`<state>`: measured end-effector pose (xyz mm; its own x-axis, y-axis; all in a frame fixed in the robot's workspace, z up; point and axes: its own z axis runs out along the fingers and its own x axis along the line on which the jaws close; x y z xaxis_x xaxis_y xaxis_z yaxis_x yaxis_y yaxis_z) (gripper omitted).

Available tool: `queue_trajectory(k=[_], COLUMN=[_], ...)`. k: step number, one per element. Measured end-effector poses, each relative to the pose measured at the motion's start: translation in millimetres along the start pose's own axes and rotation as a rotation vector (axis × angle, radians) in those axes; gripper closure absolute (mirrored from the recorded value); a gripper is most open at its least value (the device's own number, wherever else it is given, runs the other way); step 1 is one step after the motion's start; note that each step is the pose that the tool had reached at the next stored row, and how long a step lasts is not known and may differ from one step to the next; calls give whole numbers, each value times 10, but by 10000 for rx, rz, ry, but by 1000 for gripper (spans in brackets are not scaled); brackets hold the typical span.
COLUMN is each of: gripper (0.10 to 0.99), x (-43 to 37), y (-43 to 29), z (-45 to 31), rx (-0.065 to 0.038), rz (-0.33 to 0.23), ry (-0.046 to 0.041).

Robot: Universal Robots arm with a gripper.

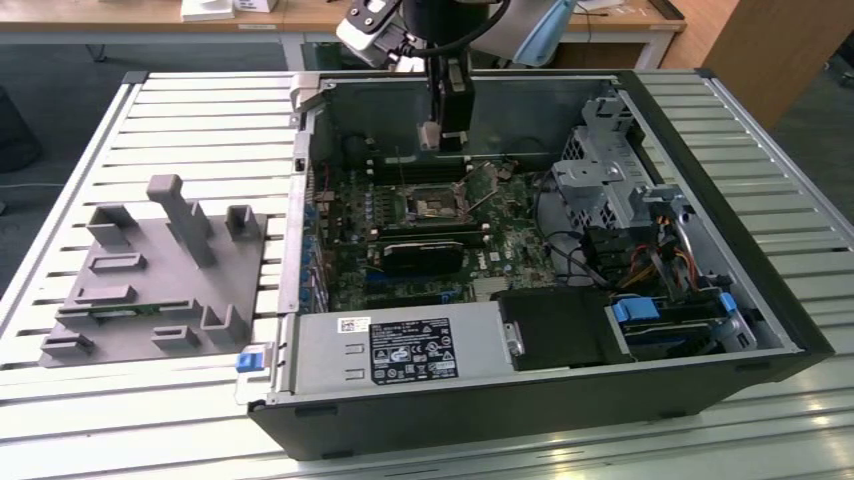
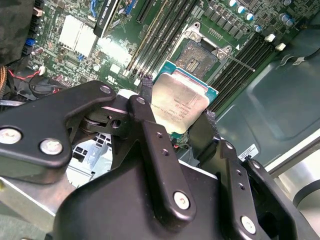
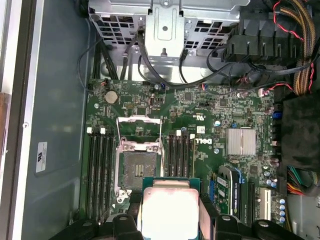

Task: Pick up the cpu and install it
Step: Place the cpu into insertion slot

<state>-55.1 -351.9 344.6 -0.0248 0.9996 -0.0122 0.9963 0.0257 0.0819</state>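
cpu (image 2: 180, 102): small flat square chip, shiny silver top on a green-edged base. It is held between the two black fingers (image 2: 150, 130) of the gripper (image 2: 177, 109), one finger against each of two opposite edges, top face turned toward the wrist. In the first wrist view the cpu (image 3: 170, 212) sits between the same clenched fingers of the gripper (image 3: 170, 221), raised above the motherboard (image 3: 200, 107) and not seated in anything. The socket (image 3: 137, 167), a dark square with a metal frame, lies on the board just beside the chip, with its frame plate folded back and its contact field exposed. In the second wrist view the socket (image 2: 200, 55) appears just past the far corner of the chip. Long dark memory slots (image 3: 97, 170) run along both sides of the socket, and a silver finned heat sink (image 3: 241, 141) stands farther off on the board. In the exterior view the gripper (image 1: 446, 130) hangs inside the open computer case (image 1: 787, 330), near its far wall and above the socket (image 1: 434, 207). The case lies on its side on a pale slatted surface (image 1: 747, 130). A grey tray (image 1: 147, 270) with upright posts rests on the surface at the exterior view's left, apart from the case.
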Motion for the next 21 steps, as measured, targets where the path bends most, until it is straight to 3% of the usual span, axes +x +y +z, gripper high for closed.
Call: queue_trajectory(k=[21], gripper=[549], x=[2], y=[-10], z=[120], rx=[1], rz=[-1], ry=[-16])
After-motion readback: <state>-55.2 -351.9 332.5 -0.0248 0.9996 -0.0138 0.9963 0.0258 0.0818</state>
